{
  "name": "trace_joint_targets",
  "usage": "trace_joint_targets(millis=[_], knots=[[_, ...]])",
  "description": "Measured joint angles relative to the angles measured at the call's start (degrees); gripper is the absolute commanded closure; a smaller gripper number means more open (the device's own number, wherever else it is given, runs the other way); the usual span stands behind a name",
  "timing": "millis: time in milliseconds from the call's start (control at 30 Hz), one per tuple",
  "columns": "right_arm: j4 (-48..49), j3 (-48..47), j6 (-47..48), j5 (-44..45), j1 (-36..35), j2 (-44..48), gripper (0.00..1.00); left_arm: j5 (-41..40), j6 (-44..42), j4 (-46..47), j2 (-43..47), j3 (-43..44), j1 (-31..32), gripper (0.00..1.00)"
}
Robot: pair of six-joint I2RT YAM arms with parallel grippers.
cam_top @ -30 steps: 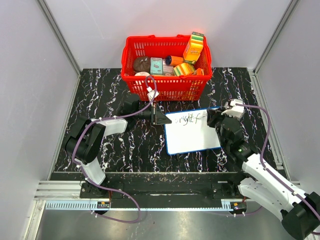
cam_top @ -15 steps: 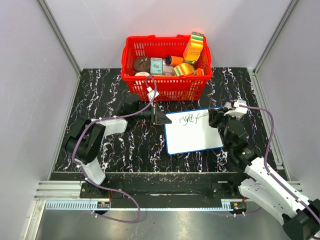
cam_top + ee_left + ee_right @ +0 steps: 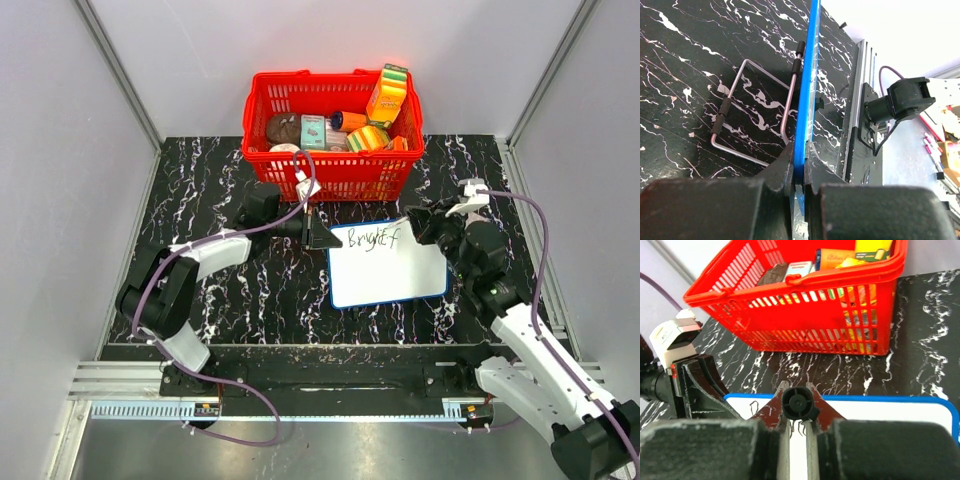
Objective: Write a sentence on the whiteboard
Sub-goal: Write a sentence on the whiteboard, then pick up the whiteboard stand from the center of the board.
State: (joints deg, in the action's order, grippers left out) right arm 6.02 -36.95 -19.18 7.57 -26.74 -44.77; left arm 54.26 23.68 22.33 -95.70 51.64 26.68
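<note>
The whiteboard is held up off the table in front of the red basket, blue-rimmed, with a wire stand under it. Black lettering of the sentence runs along its top left and reads "Bright f". My left gripper is shut on the board's left rim, which shows edge-on between the jaws in the left wrist view. My right gripper hovers over the board's top edge, just right of the lettering, shut on a black marker. In the right wrist view the marker's round end faces the camera, with pen strokes just below it.
A red basket full of groceries stands just behind the board. Grey walls close in the left, right and back. The aluminium rail with both arm bases runs along the near edge.
My right arm has swung its wrist away towards the far side, and the start of the lettering now shows in full. The left forearm has shifted slightly while keeping its hold on the rim.
</note>
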Motion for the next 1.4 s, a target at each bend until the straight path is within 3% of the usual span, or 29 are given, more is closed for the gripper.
trace_joint_targets(millis=[367,433,467,700,933,1200,1267,1400], knots=[[1.2,-2.0,-8.7,-35.1,20.1,-3.0,1.0,-1.1,-6.9,-9.4,5.2,0.0,0.0,1.0],[1.9,-2.0,-10.1,-38.8,21.7,-2.6,1.0,-1.1,-7.0,-9.4,6.1,-1.4,-0.4,0.88],[2.3,-2.0,-10.8,-40.4,22.2,-2.3,1.0,-1.1,-7.0,-9.0,6.6,-2.5,-0.7,0.73],[3.1,-1.2,-13.1,-44.8,22.4,0.1,1.0,-7.9,-11.2,-13.5,7.5,-5.8,-1.8,0.32],[2.4,-0.7,-14.3,-45.2,22.4,3.5,1.0,-12.5,-11.4,-14.1,10.0,-6.8,-1.8,0.09],[-1.9,-0.7,-14.2,-44.5,22.4,8.7,1.0,-20.9,-5.1,-9.9,26.1,-19.9,-0.6,0.06],[-3.3,-0.7,-14.2,-44.2,22.4,9.9,1.0,-26.4,-3.4,-12.1,30.2,-22.3,2.8,0.06],[-6.8,-0.7,-14.2,-42.5,22.4,11.9,1.0,-40.1,0.7,-18.8,37.0,-22.4,15.9,0.1]])
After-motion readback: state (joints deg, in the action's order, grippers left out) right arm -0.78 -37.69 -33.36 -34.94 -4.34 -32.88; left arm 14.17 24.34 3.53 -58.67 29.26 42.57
